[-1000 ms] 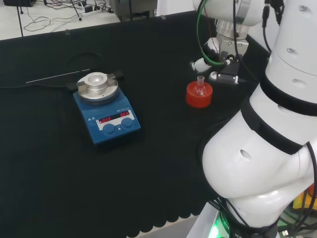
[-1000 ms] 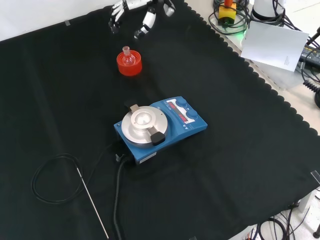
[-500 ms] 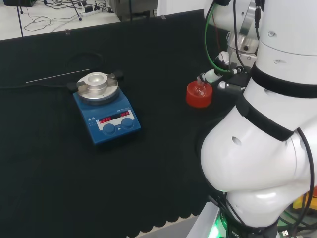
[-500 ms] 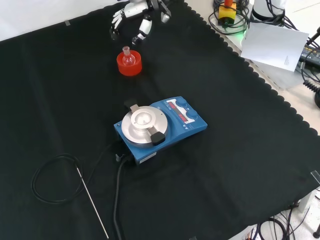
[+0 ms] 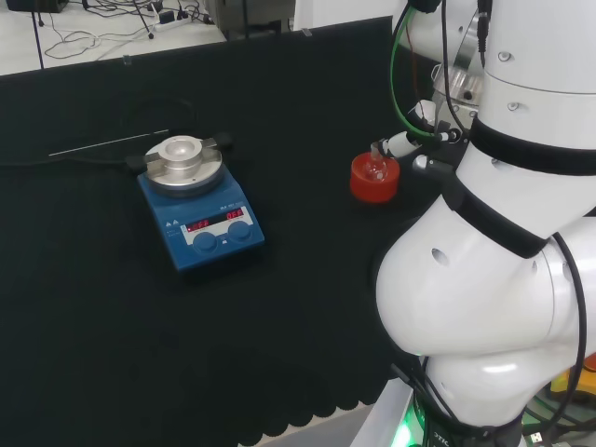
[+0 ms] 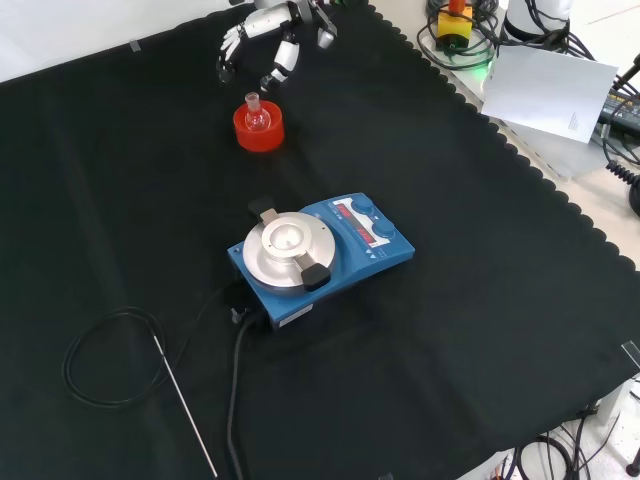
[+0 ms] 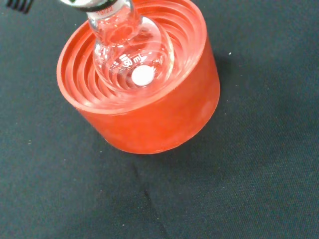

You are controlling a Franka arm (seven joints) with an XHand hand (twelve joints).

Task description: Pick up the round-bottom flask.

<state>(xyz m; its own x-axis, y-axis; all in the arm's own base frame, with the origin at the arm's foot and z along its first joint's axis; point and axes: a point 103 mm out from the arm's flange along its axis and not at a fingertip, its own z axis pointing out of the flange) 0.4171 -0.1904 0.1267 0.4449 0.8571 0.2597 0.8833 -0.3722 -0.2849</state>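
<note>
One round-bottom flask (image 6: 254, 113) sits upright in the red ribbed stand (image 6: 259, 130). Just behind it in the front view, the hand (image 6: 268, 28) hangs with fingers relaxed, holding nothing

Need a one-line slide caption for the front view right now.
Open hand hovering just beyond the flask in its red stand, hotplate nearer the camera.

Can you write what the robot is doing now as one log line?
hand: open, near flask, not touching | round-bottom flask: upright in red stand | phase: approach
</note>
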